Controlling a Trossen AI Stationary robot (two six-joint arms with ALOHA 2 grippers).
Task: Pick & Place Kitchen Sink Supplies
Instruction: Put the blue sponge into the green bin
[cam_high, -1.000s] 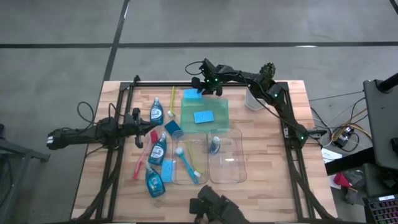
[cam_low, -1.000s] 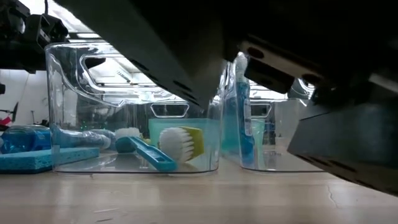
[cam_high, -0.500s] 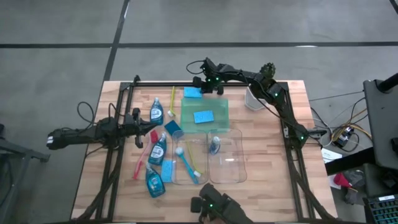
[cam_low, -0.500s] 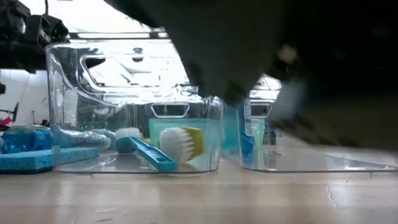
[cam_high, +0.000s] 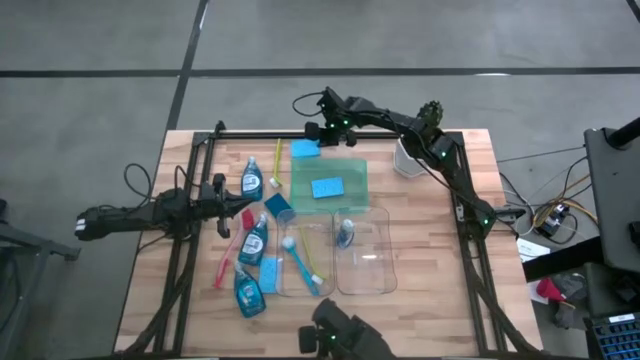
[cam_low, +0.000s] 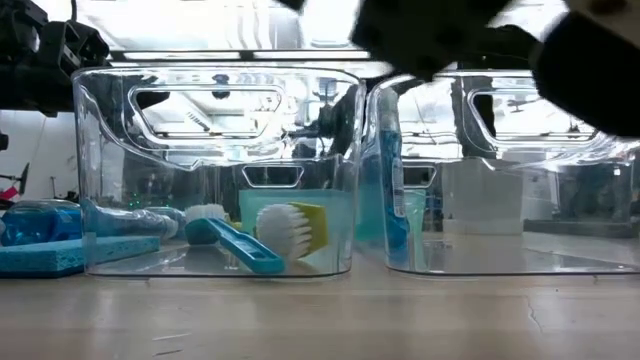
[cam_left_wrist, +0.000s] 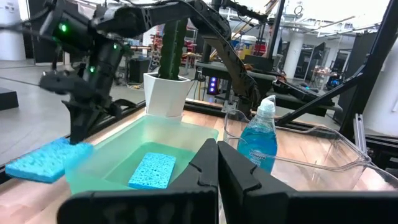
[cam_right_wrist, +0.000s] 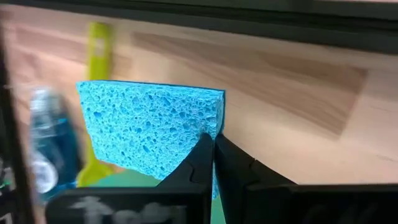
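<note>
My right gripper (cam_high: 318, 137) is at the table's far edge, shut on a blue sponge (cam_high: 305, 149) beside the far left corner of the green tray (cam_high: 352, 172). A second sponge (cam_high: 327, 187) lies flat in the tray. Bottles of blue liquid (cam_high: 251, 178), more sponges (cam_high: 268, 270) and a yellow-green brush (cam_high: 278, 165) lie on the table left of the tray. One bottle (cam_high: 345, 233) stands in the right clear bin, and a blue brush (cam_low: 235, 247) lies in the left bin. My left gripper (cam_left_wrist: 217, 147) waits shut at the table's left. My right gripper pinches the sponge between its two shut fingers at one short edge, near a corner (cam_right_wrist: 216, 124). The fingers slant down from the far right. The sponge tilts, its free end (cam_left_wrist: 25, 169) lower. I cannot tell whether that end touches the table.
A green cactus in a white pot (cam_high: 410, 155) stands at the far right under my right arm. Two clear bins (cam_high: 365, 262) sit side by side near the front. A dark shape (cam_high: 340, 340) sits at the near edge. Bare wood lies on the right side.
My right gripper has risen and shifted a little toward the table's left edge, taking the sponge's held end up with it. The dark shape that filled much of the low view has moved up and away, uncovering the right bin.
</note>
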